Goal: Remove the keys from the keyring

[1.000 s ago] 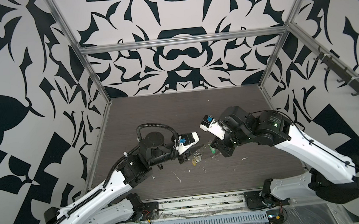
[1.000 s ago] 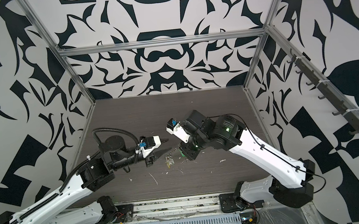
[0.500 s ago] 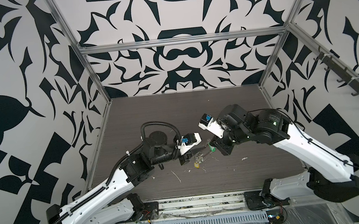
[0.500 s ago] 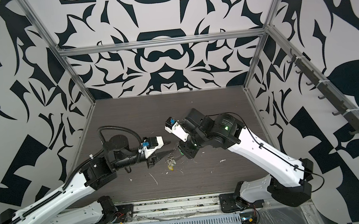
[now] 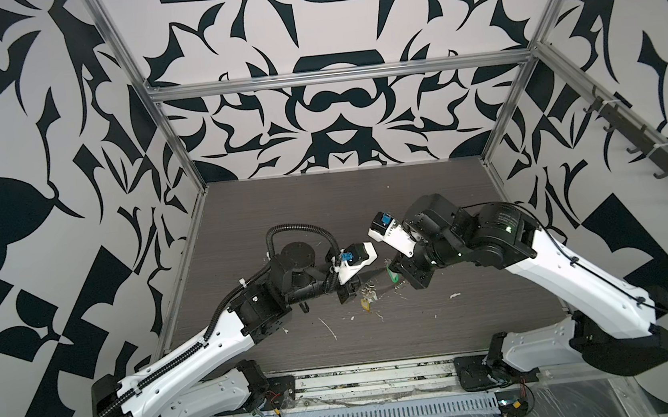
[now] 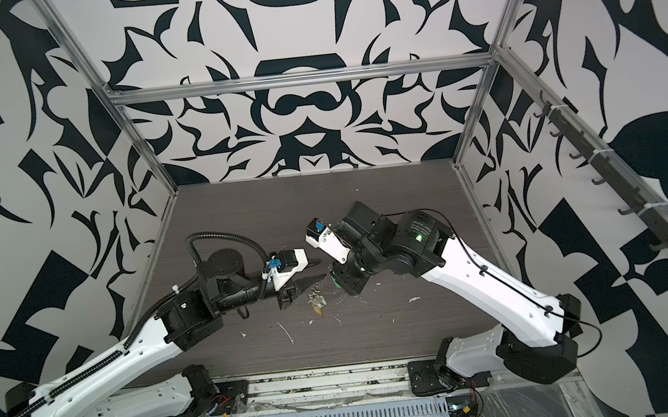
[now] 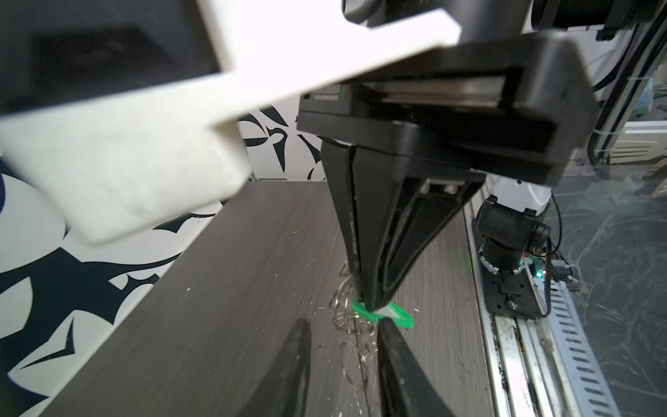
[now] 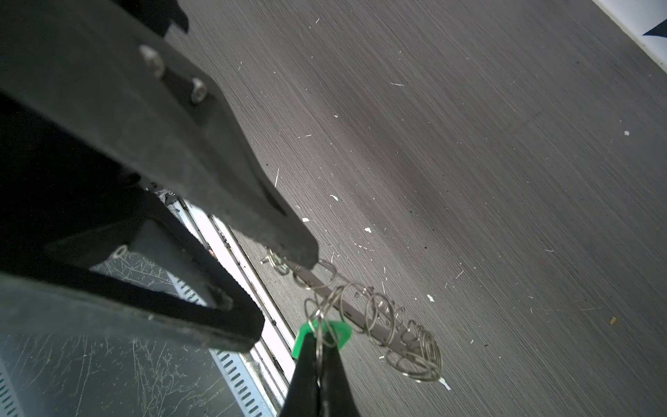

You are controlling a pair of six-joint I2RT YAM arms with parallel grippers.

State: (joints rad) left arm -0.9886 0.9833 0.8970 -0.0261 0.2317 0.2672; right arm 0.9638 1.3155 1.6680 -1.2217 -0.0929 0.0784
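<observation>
The keyring (image 8: 355, 317) shows edge-on as a thin grey strip fringed with wire loops, hanging just above the table. It is also visible in both top views (image 5: 369, 294) (image 6: 315, 297). My right gripper (image 8: 319, 337) (image 5: 393, 271) is shut on a green tag (image 8: 339, 330) (image 7: 400, 316) and the wire loop through it. A yellow tag (image 5: 366, 305) dangles below the ring. My left gripper (image 7: 343, 323) (image 8: 274, 289) stands open, its fingers either side of the ring's loops, one fingertip (image 8: 303, 252) at the strip's end. No metal keys can be made out.
White scraps (image 5: 329, 327) litter the dark table (image 5: 419, 326) toward the front. The two wrists nearly meet mid-table. A metal rail (image 7: 512, 346) runs along the table's front edge, and patterned walls close in the other three sides.
My left gripper has moved right toward the right gripper, bringing its fingers around the ring's loops. The yellow tag still hangs below. The right gripper stays shut on the green tag.
</observation>
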